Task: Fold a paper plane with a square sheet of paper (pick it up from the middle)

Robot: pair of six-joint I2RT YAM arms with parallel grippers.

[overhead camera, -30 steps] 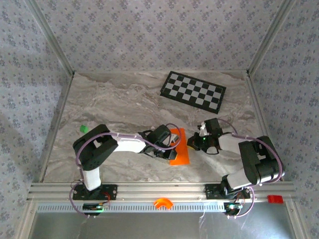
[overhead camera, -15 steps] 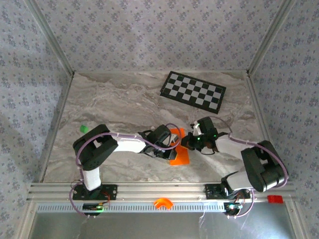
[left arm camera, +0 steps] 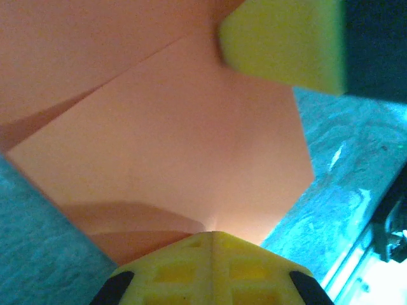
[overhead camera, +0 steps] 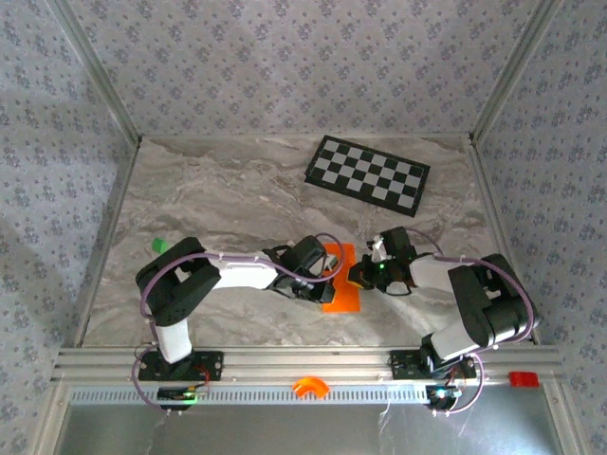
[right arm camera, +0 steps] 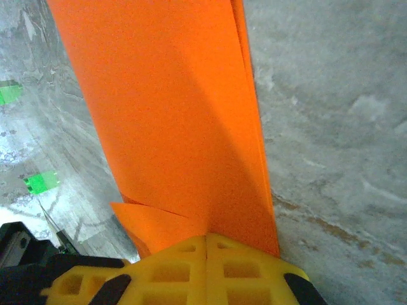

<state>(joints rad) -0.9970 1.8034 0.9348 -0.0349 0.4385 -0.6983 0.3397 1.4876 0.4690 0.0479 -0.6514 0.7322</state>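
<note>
Orange paper (overhead camera: 343, 300) touching left end effector (overhead camera: 327, 277), rt side

Bright orange paper (overhead camera: 343, 296), black-and-white checkerboard (overhead camera: 367, 172), grey marbled table (overhead camera: 218, 199), grey floral-print walls (overhead camera: 285, 66)

Paper (right arm camera: 178, 114): thin, matt, smooth, sharply creased.
Fingers (right arm camera: 165, 273): yellow plastic, matt, moulded.
Table (overhead camera: 209, 190): marble-look top, smooth, faint sheen.
Rail (overhead camera: 285, 360): bare metal, grooved, dull shine.
Checkerboard (overhead camera: 368, 172): flat matt print.
</note>
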